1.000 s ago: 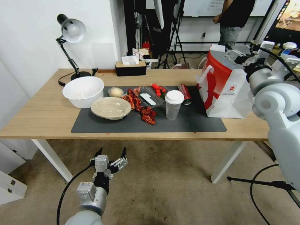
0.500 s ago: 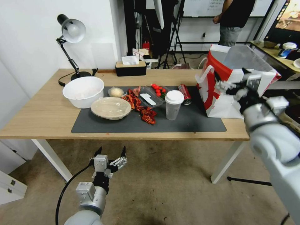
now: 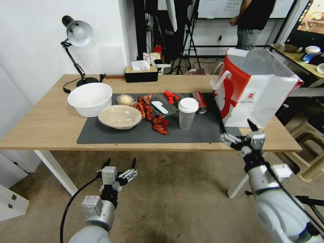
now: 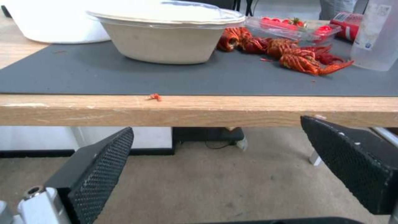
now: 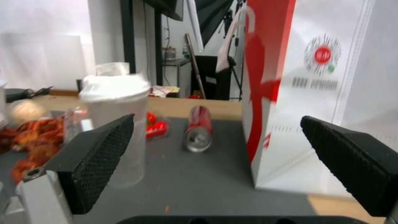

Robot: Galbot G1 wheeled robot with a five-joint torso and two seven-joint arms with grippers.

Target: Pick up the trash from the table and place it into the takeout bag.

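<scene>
The red can (image 3: 199,101) lies on its side on the grey mat (image 3: 202,133), just beside the white paper bag (image 3: 249,94), its long axis running toward the table's (image 3: 40,128) front edge and its end facing that edge. The clear cup (image 3: 187,113) stands upright just beside the can. The right gripper (image 3: 236,133), fingers spread wide and empty, hovers at the table's front edge below the bag, while the left gripper (image 3: 119,167) hangs open over bare floor just in front of that edge.
</scene>
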